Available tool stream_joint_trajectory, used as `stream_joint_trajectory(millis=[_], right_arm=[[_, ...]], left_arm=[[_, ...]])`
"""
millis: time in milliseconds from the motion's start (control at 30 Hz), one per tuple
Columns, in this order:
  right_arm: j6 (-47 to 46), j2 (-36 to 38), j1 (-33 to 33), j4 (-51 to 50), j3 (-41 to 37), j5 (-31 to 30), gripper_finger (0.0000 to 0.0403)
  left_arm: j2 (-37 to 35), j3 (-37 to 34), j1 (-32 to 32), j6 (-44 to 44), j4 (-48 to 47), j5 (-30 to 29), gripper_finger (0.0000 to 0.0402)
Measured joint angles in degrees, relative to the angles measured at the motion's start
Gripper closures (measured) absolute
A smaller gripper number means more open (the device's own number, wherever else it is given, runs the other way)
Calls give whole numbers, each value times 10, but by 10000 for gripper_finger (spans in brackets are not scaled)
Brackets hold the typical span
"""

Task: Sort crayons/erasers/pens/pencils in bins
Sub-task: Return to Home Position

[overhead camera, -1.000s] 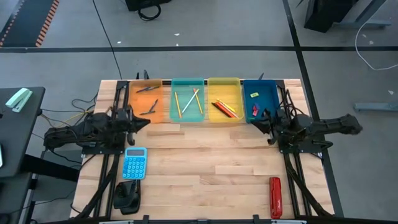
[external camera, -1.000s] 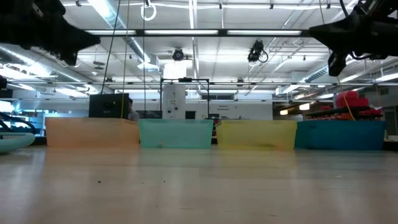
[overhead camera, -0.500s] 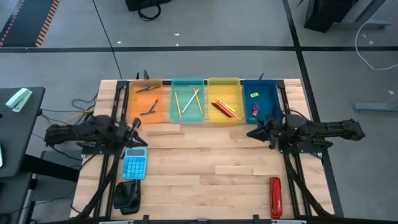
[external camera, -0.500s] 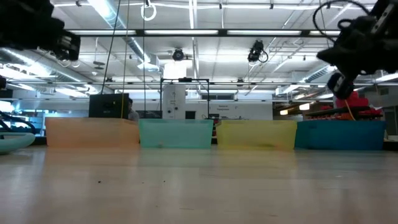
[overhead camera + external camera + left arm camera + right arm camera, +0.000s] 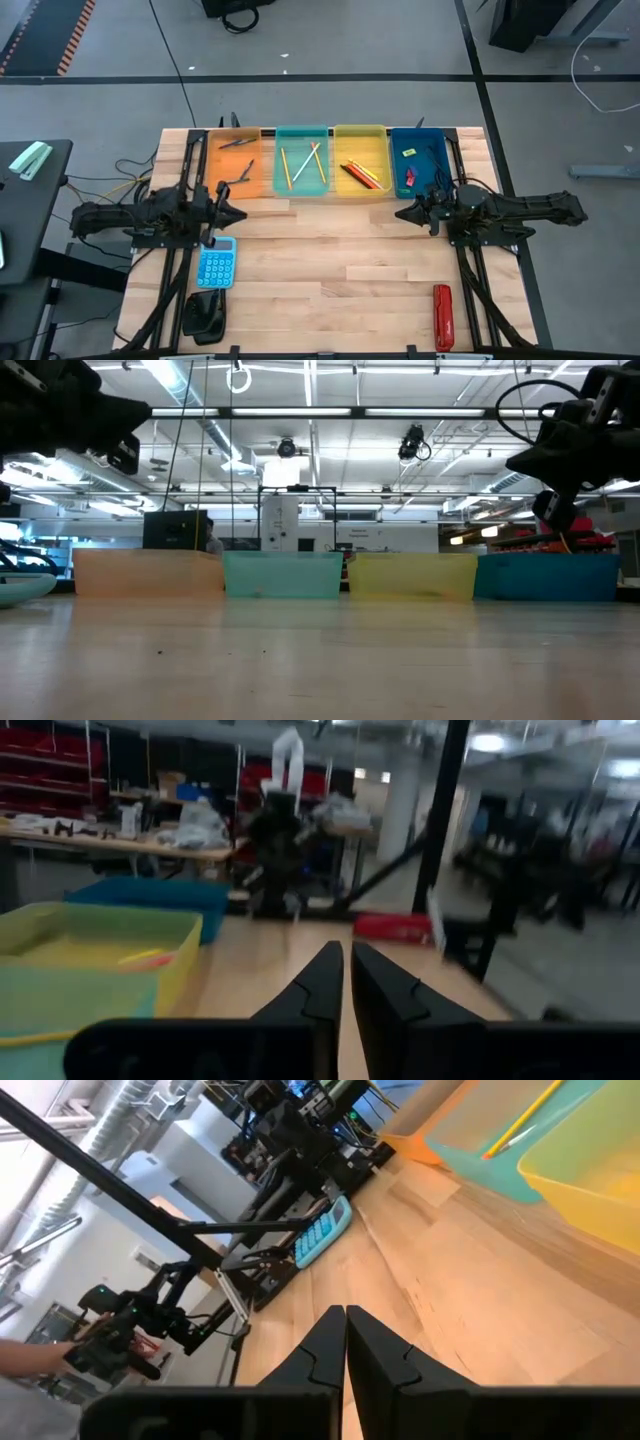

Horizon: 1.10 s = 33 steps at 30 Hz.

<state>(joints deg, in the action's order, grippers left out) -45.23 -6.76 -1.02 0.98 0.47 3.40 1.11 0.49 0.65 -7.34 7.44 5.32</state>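
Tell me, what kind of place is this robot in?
Probably a robot lab or workshop. Long ceiling lights and pipes run overhead, shelves with red boxes line a wall, and a wooden table holds colored bins between two dark arms, with cables on a grey floor.

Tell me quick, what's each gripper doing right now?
Left gripper: closed, holding nothing, above the table near the calculator.
Right gripper: closed, empty, in front of the blue bin.
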Motion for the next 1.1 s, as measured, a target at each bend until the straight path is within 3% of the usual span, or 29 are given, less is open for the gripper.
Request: stream_joint_trajectory(millis=[133, 1100], right_arm=[[0, 0, 0, 0, 0, 0, 382], [0, 0, 0, 0, 0, 0, 382]], left_arm=[[0, 0, 1, -40, 31, -1, 375], [0, -1, 1, -40, 30, -1, 372]])
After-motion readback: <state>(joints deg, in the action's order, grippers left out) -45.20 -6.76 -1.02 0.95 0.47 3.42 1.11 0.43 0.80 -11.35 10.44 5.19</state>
